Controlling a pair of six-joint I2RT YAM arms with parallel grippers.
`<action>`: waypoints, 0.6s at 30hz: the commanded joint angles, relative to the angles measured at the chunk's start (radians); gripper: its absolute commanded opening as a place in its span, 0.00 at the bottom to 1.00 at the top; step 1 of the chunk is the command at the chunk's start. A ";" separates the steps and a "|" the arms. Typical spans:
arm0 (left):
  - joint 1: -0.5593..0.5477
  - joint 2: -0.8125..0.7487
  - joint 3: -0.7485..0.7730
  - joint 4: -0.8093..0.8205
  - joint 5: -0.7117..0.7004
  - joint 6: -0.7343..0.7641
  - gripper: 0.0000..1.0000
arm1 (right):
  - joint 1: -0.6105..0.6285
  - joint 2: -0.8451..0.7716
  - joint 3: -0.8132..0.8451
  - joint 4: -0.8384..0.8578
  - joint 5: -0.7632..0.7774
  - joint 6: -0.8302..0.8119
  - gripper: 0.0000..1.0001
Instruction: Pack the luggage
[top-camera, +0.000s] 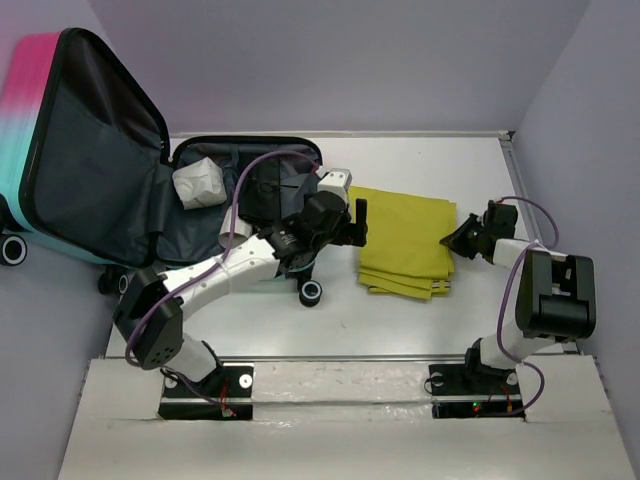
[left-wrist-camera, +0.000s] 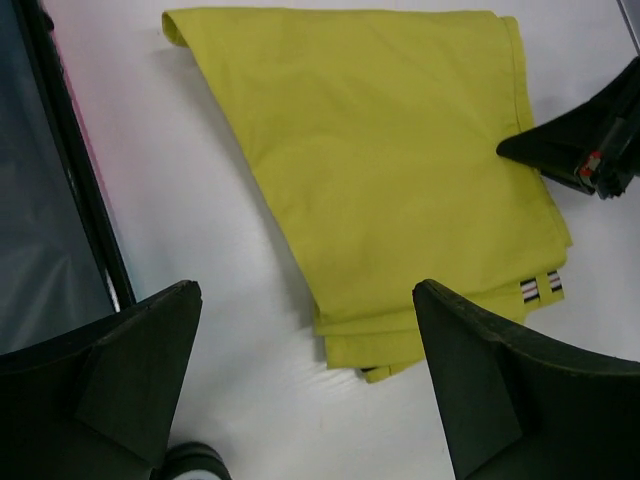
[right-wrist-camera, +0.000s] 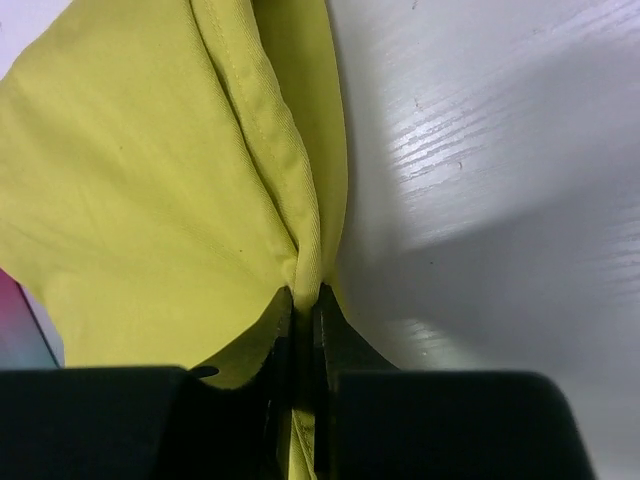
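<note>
Packing looks partly done, judging by how things lie. The luggage (top-camera: 90, 170) stands open at about ten o'clock in the overhead view, its lid propped up and its lower shell flat on the tabletop (top-camera: 400, 330). A white bundle (top-camera: 200, 183) already sits in the grey-lined shell, with something dark at its three o'clock that cannot be made out.

One item is plainly not yet packed: a folded yellow cloth (top-camera: 405, 235) lies on the tabletop at three o'clock from the open shell, just beside it but fully outside.

The right claw (right-wrist-camera: 305, 300) is pressed together on the cloth's three o'clock edge, a ridge of fabric pinched between its two sides. The left claw (left-wrist-camera: 305, 295) is spread wide and holds nothing; it hangs above the cloth's nine o'clock side, near the shell's rim.

What remains, by this reading, is to get the cloth into the shell beside the bundle, then bring the lid down. Whether further items wait out of view cannot be told.
</note>
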 joint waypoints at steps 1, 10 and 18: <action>0.001 0.141 0.167 -0.029 -0.065 0.069 0.99 | 0.011 -0.040 -0.064 -0.071 0.098 -0.005 0.07; 0.013 0.461 0.434 -0.127 0.015 0.086 0.99 | -0.023 -0.204 -0.126 -0.079 0.149 0.009 0.07; 0.042 0.669 0.566 -0.173 0.070 0.095 0.99 | -0.033 -0.218 -0.130 -0.069 0.123 -0.006 0.07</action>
